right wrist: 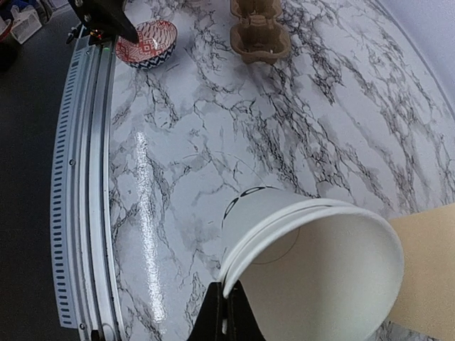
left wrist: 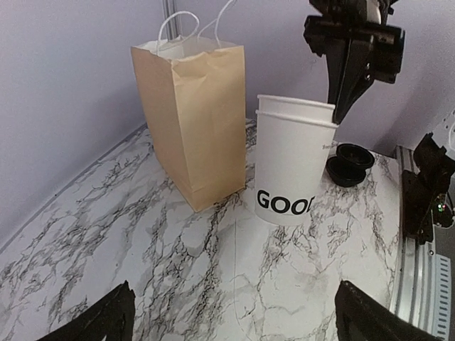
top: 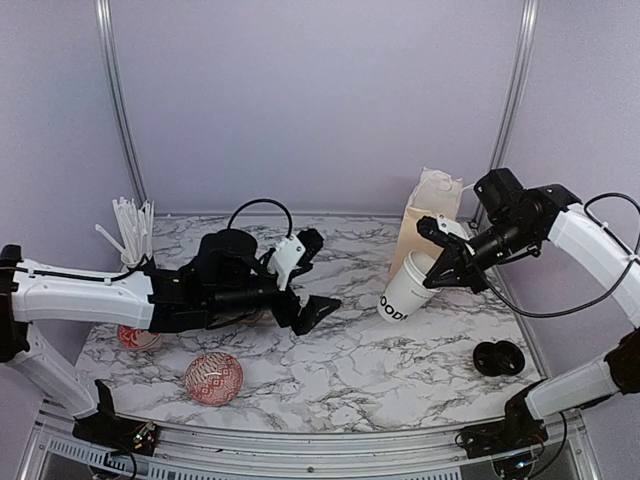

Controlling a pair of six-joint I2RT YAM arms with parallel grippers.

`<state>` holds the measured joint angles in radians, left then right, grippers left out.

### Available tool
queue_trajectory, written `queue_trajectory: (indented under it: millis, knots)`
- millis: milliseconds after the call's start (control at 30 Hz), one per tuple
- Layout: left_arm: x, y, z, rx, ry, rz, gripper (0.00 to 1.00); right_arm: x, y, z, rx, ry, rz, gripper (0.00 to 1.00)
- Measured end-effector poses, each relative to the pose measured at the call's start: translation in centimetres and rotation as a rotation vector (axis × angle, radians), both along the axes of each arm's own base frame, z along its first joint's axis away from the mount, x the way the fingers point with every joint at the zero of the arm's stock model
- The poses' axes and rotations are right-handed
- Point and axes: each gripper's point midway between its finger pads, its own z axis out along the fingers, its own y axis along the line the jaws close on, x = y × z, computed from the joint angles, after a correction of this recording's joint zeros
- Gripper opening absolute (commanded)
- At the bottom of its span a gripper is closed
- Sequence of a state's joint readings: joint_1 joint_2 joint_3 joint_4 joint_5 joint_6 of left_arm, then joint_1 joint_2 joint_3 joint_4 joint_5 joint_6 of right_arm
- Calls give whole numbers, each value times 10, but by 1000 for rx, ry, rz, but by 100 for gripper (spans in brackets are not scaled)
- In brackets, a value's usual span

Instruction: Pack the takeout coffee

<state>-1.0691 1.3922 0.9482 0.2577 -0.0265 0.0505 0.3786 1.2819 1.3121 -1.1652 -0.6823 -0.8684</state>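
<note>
Two nested white paper cups point(top: 406, 290) with black "GOOD" lettering, lidless, lean tilted beside the bag. My right gripper point(top: 438, 268) is shut on their rim. The right wrist view shows the rim point(right wrist: 284, 238) pinched between its fingers point(right wrist: 229, 316). In the left wrist view the cups point(left wrist: 291, 167) stand ahead, with the right gripper point(left wrist: 340, 108) on their rim. My left gripper point(top: 310, 287) is open above bare marble, its fingertips point(left wrist: 106, 320) wide apart and holding nothing. Black lids point(top: 498, 357) lie at the right. The brown carrier point(right wrist: 259, 32) shows in the right wrist view.
A tall tan paper bag point(top: 430, 215) with white handles stands behind the cups. Two red patterned bowls point(top: 213, 378) point(top: 138, 338) sit at the front left. White straws point(top: 133, 232) stand at the back left. The left arm stretches across the table's middle.
</note>
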Motion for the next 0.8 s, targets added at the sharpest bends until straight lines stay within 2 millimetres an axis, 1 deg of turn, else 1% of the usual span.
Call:
queue_trajectory:
  millis: [67, 133, 200, 267, 333, 433, 500, 633, 700, 800]
  knots:
    - [6, -22, -31, 53, 23, -8, 99, -4, 3, 7, 26, 14, 15, 0]
    - [9, -39, -61, 106, 47, -18, 99, -8, 5, 13, 46, 23, 27, 0]
    - [13, -53, -85, 142, 66, -27, 99, -13, 7, 18, 66, 30, 39, 0]
    - [13, -65, -97, 151, 76, -45, 99, -17, 8, 20, 76, 37, 44, 0]
    - [11, -78, -99, 140, 79, -74, 99, -21, 7, 23, 84, 38, 48, 0]
    - [8, -99, -90, 93, 76, -125, 97, -26, 6, 25, 90, 33, 52, 0]
    - [5, -113, -84, 63, 76, -165, 92, -28, 5, 26, 93, 27, 52, 0]
    - [-4, -133, -81, 27, 90, -245, 82, -30, 5, 25, 93, 26, 54, 0]
    - [-10, -142, -84, 20, 100, -279, 77, -31, 5, 25, 93, 28, 55, 0]
    - [-16, -150, -91, 22, 117, -316, 72, -31, 5, 25, 92, 29, 55, 0]
